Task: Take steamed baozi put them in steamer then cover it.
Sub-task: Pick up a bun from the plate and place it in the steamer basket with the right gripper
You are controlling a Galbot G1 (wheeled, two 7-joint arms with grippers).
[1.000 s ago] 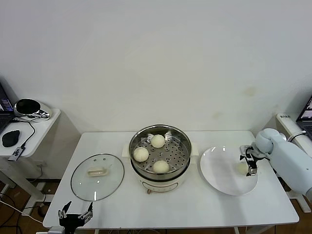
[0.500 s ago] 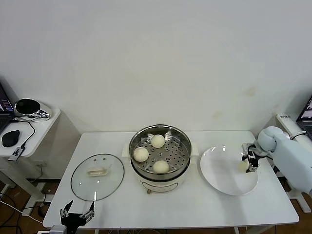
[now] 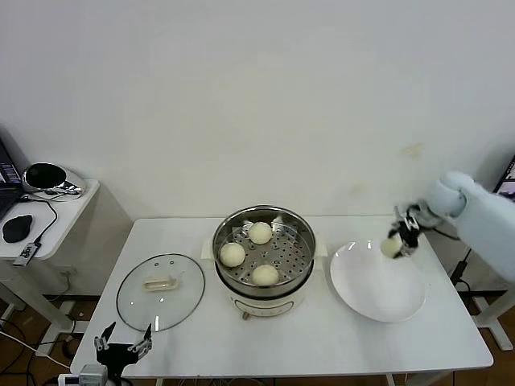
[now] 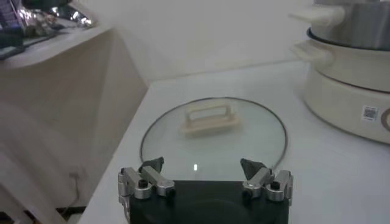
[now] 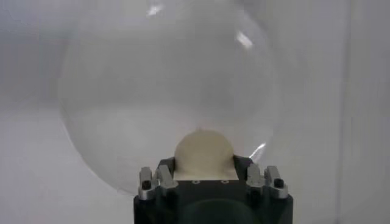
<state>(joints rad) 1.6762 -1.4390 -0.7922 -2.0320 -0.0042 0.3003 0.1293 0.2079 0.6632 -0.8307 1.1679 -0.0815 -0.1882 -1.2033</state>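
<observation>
The steel steamer stands mid-table on its cream base and holds three baozi on its perforated tray. My right gripper is shut on the fourth baozi and holds it in the air above the far right part of the white plate. The baozi shows between the fingers in the right wrist view. The glass cover lies flat on the table to the left of the steamer. My left gripper is open and empty at the table's front left edge, near the cover.
A side table at far left carries a shiny object, a mouse and cables. The steamer's base shows in the left wrist view. The plate lies under my right gripper.
My right gripper has lifted the baozi off the plate, moving up and slightly toward the steamer. The left gripper has shifted a little at the table's front edge.
</observation>
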